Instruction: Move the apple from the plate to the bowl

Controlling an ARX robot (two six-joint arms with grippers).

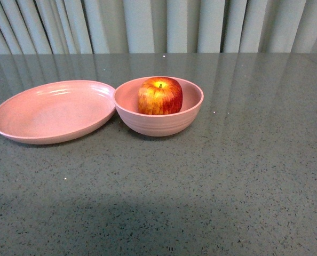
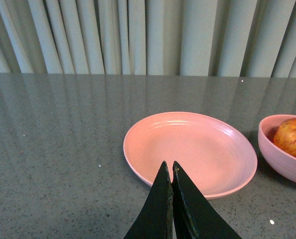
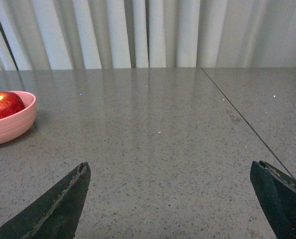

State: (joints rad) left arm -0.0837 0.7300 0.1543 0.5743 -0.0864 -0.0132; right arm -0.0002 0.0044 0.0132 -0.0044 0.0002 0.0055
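Front view findings: the apple (image 1: 160, 96) sits stem-up inside the bowl (image 1: 158, 124), its top rising above the rim. The plate (image 1: 52, 111) lies just beside the bowl on its left, rims touching or very nearly so, and carries nothing. Neither of my arms appears in this view, and the desk (image 1: 228, 181) in front of the two dishes is open to the camera.

Left wrist view: my left hand (image 2: 168, 172) has its two dark fingers pressed together at the tips, holding nothing. It hovers at the near edge of the plate, with the bowl and part of the apple visible off to one side.

Right wrist view: my right hand (image 3: 170, 172) is spread wide, its fingers at opposite edges of the picture, nothing between them. Only bare desk lies ahead of it; the bowl with the apple shows at the far edge, well apart.

Assessment: I judge the transfer complete, since the apple rests in the bowl and the plate is bare. The step in hand appears to be the retreat after release. No further grasp is called for; what remains, in my judgement, is keeping both hands clear of the dishes so nothing is nudged, and settling to rest.
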